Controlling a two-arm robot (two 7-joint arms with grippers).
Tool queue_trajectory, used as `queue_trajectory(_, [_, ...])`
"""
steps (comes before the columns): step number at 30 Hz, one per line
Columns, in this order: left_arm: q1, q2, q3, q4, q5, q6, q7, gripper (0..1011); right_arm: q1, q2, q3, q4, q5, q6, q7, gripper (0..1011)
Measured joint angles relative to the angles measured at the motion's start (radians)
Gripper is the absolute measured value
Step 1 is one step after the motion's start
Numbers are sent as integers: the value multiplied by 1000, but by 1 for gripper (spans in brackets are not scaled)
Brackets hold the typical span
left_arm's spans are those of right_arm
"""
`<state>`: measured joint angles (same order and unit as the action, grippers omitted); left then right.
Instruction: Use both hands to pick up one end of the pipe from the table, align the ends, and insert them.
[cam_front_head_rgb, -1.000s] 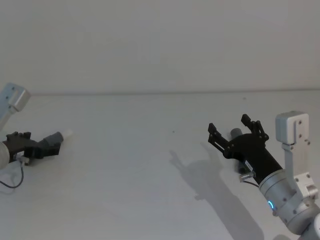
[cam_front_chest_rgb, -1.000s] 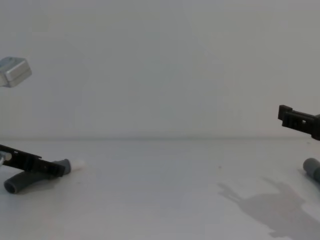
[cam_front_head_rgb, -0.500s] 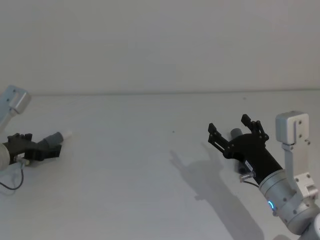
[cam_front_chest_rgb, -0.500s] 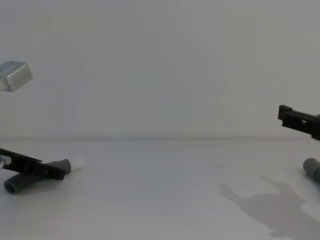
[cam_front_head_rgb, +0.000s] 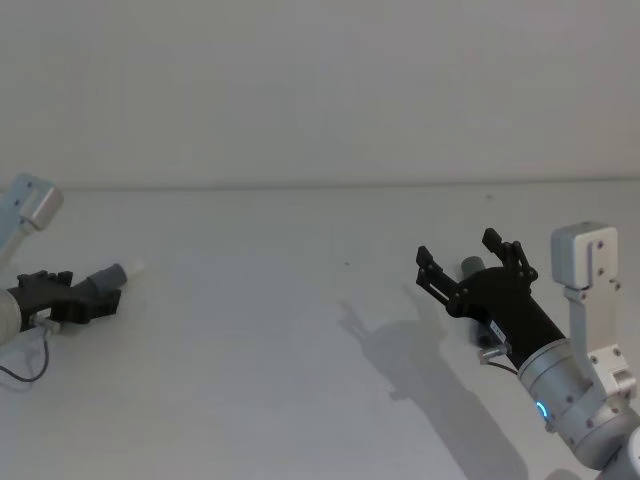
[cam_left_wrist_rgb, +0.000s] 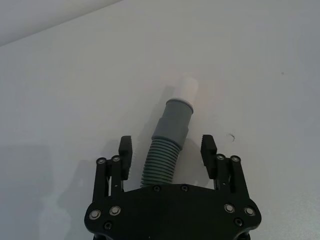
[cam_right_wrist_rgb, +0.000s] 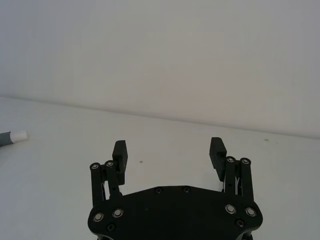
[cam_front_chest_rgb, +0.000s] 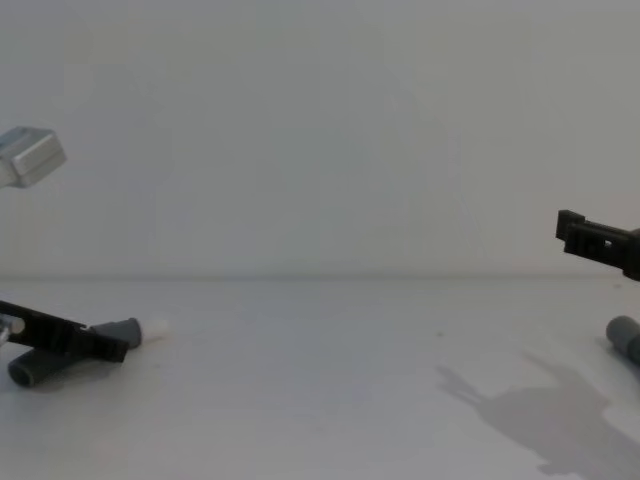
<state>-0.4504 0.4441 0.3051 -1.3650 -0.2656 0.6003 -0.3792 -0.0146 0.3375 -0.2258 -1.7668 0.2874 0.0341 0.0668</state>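
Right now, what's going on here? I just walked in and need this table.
The left gripper, open, straddles the white-tipped hose lying on the table, not yet clamping it. The right gripper, also open, hovers above the other hose. Neither hose is lifted or joined.

We see the black plastic left gripper as a flat, wide-shouldered body. It carries two linkage fingers that end in blocky rectangular pads, and round silver screw heads dot the pivots and the plate. The black plastic right gripper is built the same. Behind it we make out a small pale label, a silver cylindrical wrist with a blue light, and a pale grey boxy housing marked with small dark holes. On the left arm we note a similar silver-grey box and a thin dark cable.
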Motion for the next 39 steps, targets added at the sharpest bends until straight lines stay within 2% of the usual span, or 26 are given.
queue_trajectory(5, [0, -1, 0, 2, 0, -1, -1, 674, 0, 0, 0, 0, 0, 0, 0, 1001])
queue_trajectory(6, [0, -1, 0, 2, 0, -1, -1, 674, 0, 0, 0, 0, 0, 0, 0, 1001])
queue_trajectory(9, [1, -1, -1, 2, -1, -2, -2, 545, 0, 0, 0, 0, 0, 0, 0, 1001])
queue_trajectory(10, [1, -1, -1, 2, -1, -2, -2, 545, 0, 0, 0, 0, 0, 0, 0, 1001])
queue_trajectory(11, [1, -1, -1, 2, -1, -2, -2, 473, 0, 0, 0, 0, 0, 0, 0, 1001])
queue_trajectory(15, [1, -1, -1, 3, -1, -3, -3, 343, 0, 0, 0, 0, 0, 0, 0, 1001])
queue_trajectory(39, [1, -2, -1, 4, -2, -3, -4, 325, 0, 0, 0, 0, 0, 0, 0, 1001])
